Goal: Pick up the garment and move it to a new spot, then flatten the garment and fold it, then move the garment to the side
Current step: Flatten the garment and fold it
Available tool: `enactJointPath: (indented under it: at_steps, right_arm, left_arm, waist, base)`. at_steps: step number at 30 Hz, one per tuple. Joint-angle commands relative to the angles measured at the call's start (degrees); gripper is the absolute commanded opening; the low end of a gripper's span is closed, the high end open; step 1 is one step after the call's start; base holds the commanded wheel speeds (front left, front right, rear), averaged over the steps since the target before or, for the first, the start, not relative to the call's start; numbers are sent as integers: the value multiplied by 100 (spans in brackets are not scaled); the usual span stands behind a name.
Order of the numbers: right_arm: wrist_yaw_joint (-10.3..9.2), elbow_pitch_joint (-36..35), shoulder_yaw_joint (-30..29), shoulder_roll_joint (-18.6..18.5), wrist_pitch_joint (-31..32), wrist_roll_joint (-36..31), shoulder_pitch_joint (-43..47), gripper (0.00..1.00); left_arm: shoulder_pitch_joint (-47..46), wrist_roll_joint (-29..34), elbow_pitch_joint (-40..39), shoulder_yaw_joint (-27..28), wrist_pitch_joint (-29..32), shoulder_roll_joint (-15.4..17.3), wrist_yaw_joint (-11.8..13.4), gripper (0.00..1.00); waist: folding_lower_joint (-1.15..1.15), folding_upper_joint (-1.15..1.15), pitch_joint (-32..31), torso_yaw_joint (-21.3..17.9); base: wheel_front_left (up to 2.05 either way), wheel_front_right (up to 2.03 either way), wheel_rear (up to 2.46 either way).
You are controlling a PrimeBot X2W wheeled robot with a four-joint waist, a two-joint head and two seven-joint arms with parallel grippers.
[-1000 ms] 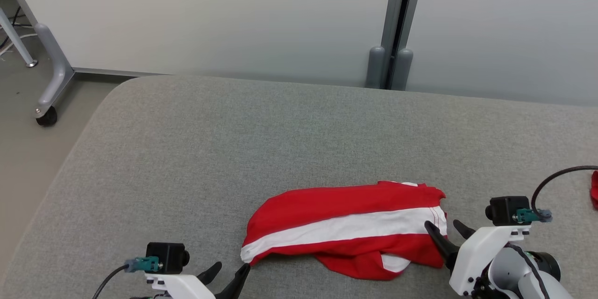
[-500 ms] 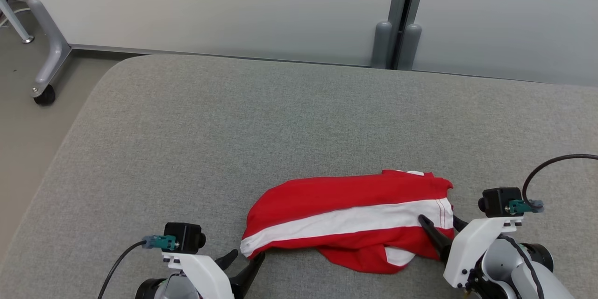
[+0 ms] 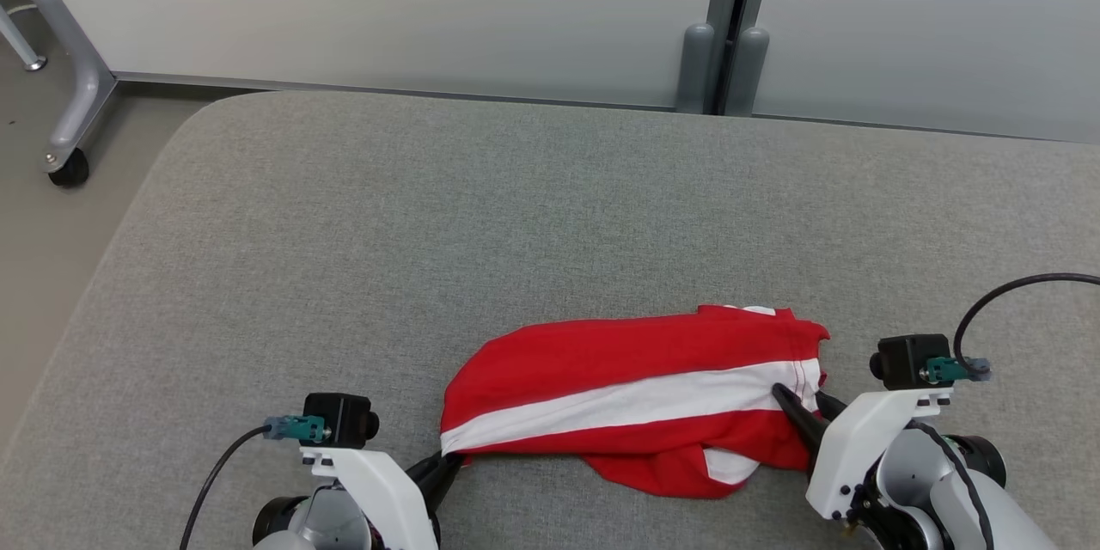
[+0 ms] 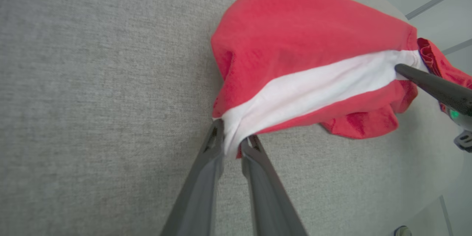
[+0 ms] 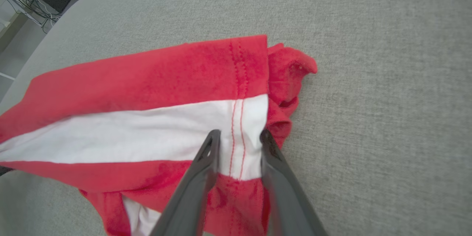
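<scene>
The left gripper (image 3: 448, 461) reaches in from the lower left, its white wrist (image 3: 371, 488) low and angled toward the middle. Its two dark fingers (image 4: 206, 169) are drawn close and pinch the garment (image 3: 632, 378) at its left end. The right gripper (image 3: 799, 396) comes in from the lower right on a raised, tilted wrist (image 3: 859, 445). Its fingers (image 5: 201, 171) stand apart astride the right hem, one pressing on the cloth, apparently without a firm pinch.
</scene>
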Motion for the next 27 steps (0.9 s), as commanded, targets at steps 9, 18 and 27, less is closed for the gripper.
enactJointPath:
  at_steps: [9,18,27]
  right_arm:
    - [1,7,158,-54,-237,167,64,0]
    - [1,-427,88,-11,-433,637,362,0]
    - [1,-1488,-190,-229,-397,1172,573,0]
  left_arm:
    - [-38,-129,31,-112,-214,128,-33,0]
    - [271,4,-493,-72,-437,490,60,0]
    - [231,243,-1809,1,-85,1060,367,0]
  waist:
    - [0,0,-240,-31]
    - [0,0,-724,-287]
    - [0,0,-883,-782]
  base:
    - [0,0,0]
    - [0,0,0]
    - [0,0,0]
